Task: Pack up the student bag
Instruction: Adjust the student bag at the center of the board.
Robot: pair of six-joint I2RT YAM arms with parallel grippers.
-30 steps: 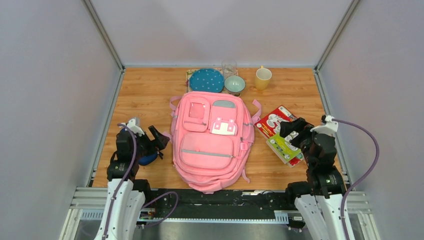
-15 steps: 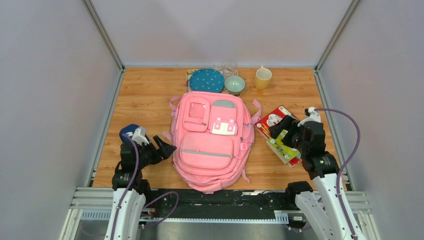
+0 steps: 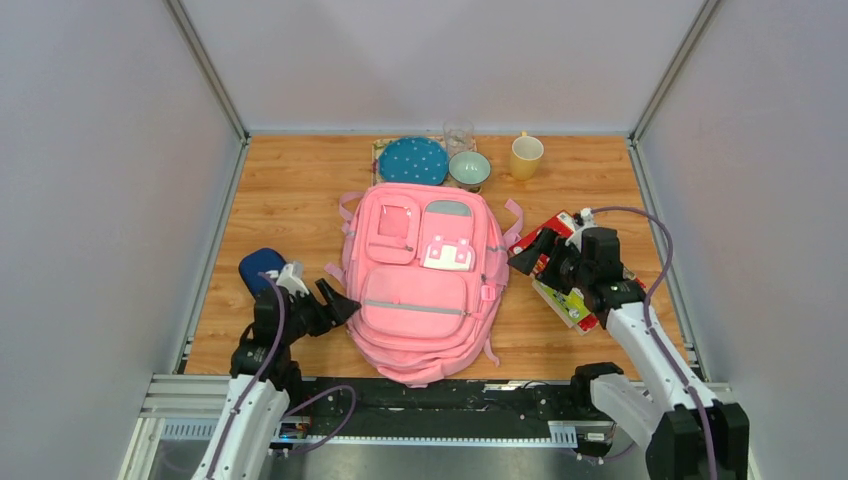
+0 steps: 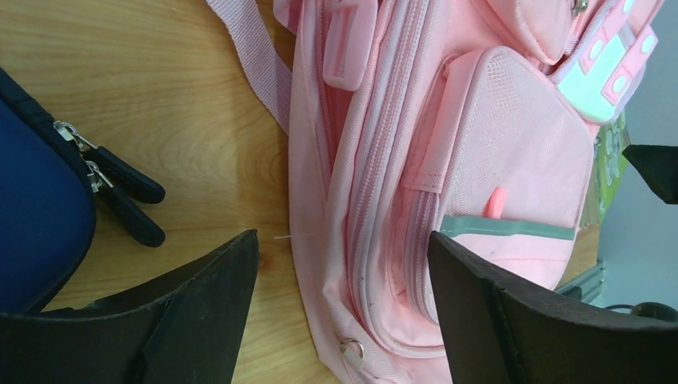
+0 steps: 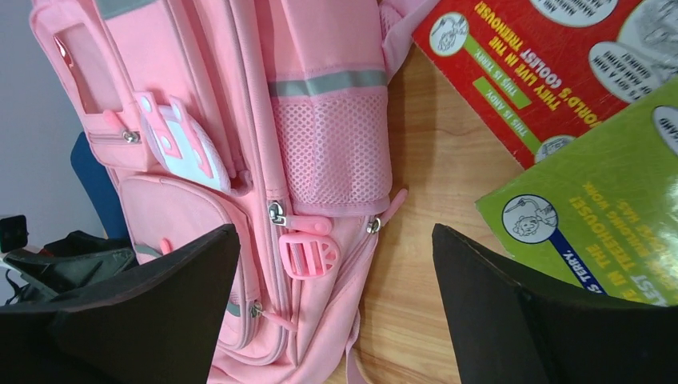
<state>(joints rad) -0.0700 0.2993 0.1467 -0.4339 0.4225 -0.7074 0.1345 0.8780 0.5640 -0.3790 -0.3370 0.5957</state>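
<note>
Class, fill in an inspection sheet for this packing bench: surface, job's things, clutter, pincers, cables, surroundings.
Surface: wooden table, grain showing.
Job's things: pink backpack lying flat, front up, mid-table; red book and green book at its right; navy pouch at its left.
Clutter: blue plate, bowl, glass, yellow mug along the far edge.
Pincers: left pincer open at the backpack's left side; right pincer open at its right side; neither holds anything.
Cables: purple cable loops off the right arm; a second cable runs down the left arm.
Surroundings: grey walls, metal frame.

Wooden tabletop. Along far edge, L to R: blue dotted plate, teal bowl w/ clear glass just behind, yellow mug. Right side: red book, green book overlapping it. Near left: navy zip pouch.
</note>
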